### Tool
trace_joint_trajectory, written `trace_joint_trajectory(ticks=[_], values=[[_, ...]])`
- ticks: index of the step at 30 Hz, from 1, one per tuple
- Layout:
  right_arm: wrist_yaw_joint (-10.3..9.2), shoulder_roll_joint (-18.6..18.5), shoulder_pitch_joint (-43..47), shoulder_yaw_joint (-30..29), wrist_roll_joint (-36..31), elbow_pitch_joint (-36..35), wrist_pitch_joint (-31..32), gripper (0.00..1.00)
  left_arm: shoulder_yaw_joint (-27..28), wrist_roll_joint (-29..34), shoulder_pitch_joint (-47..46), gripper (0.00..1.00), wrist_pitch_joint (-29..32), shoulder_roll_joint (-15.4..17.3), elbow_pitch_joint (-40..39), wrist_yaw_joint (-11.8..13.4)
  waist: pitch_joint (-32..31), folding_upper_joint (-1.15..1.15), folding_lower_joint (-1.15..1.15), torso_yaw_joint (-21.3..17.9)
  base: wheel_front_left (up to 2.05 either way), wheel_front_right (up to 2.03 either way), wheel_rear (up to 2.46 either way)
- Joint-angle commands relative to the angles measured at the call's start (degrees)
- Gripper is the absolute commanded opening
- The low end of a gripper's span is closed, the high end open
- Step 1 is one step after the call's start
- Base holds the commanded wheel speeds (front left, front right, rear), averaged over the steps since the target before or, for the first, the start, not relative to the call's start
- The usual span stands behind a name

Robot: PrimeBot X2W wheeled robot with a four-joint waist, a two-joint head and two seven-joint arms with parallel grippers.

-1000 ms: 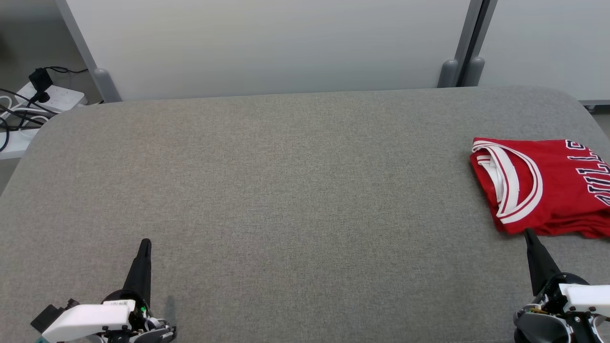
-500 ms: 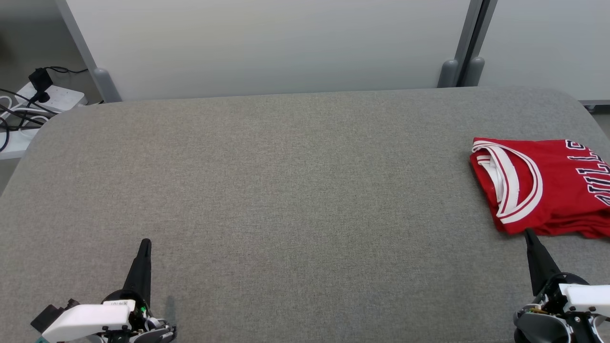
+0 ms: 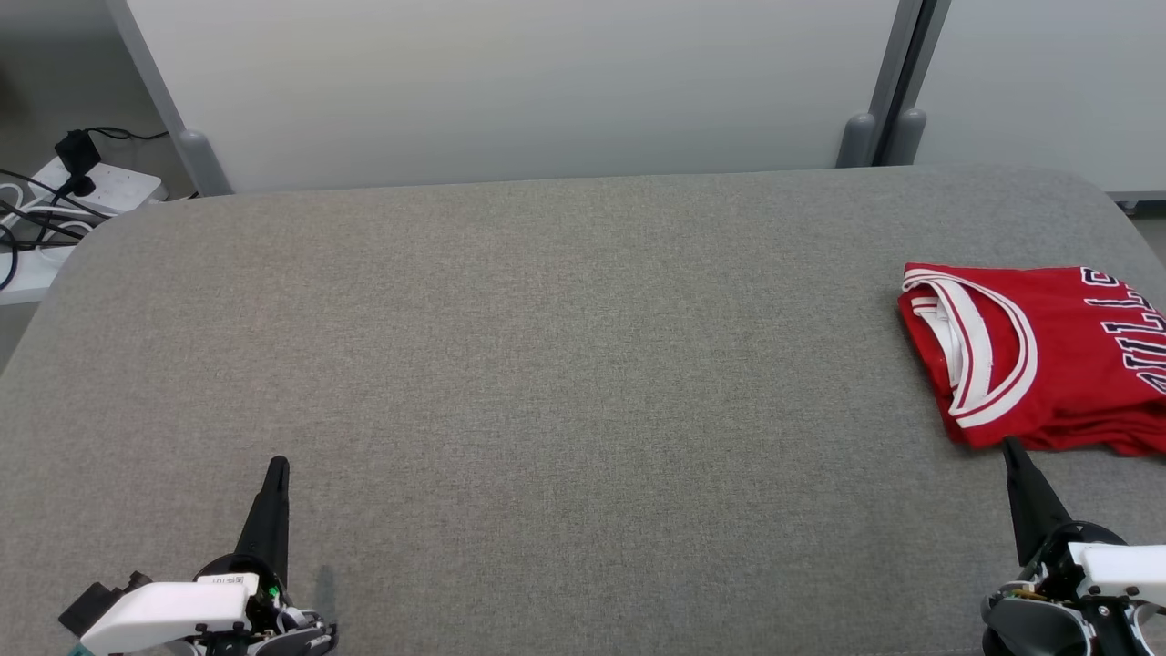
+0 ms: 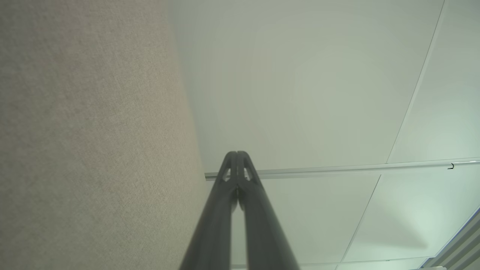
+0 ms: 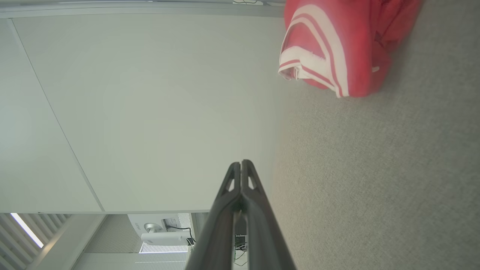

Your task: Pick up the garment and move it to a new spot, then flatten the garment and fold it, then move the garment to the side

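Note:
The garment [image 3: 1038,355] is a red jersey with white trim and dark lettering, folded flat at the right edge of the grey table [image 3: 565,364]. It also appears at the top of the right wrist view as the garment [image 5: 337,41]. My right gripper [image 3: 1009,446] is shut and empty, its tip just short of the garment's near edge; its closed fingers [image 5: 241,165] point past the cloth. My left gripper [image 3: 277,465] rests low at the near left, shut on nothing, with the fingertips [image 4: 237,154] pressed together.
A pale partition wall [image 3: 510,82] with grey feet runs along the table's far edge. A power strip with cables [image 3: 82,187] lies on the floor beyond the far-left corner. The table's fabric top stretches wide between the two grippers.

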Motion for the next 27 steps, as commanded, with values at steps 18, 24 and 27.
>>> trace_joint_trajectory(ticks=[18,24,27], values=[[0.26,-0.6,-0.9,0.9,0.7,-1.7,0.4,0.00,1.9,-0.2,-3.3,0.00,0.4,1.1,-1.6,-0.5,0.0,0.00,0.00,0.0,0.00,0.00,0.00],[0.26,-0.6,-0.9,0.9,0.7,-1.7,0.4,0.00,1.9,-0.2,-3.3,0.00,0.4,1.1,-1.6,-0.5,0.0,0.00,0.00,0.0,0.00,0.00,0.00],[0.26,-0.6,-0.9,0.9,0.7,-1.7,0.4,0.00,1.9,-0.2,-3.3,0.00,0.4,1.1,-1.6,-0.5,0.0,0.00,0.00,0.0,0.00,0.00,0.00]])
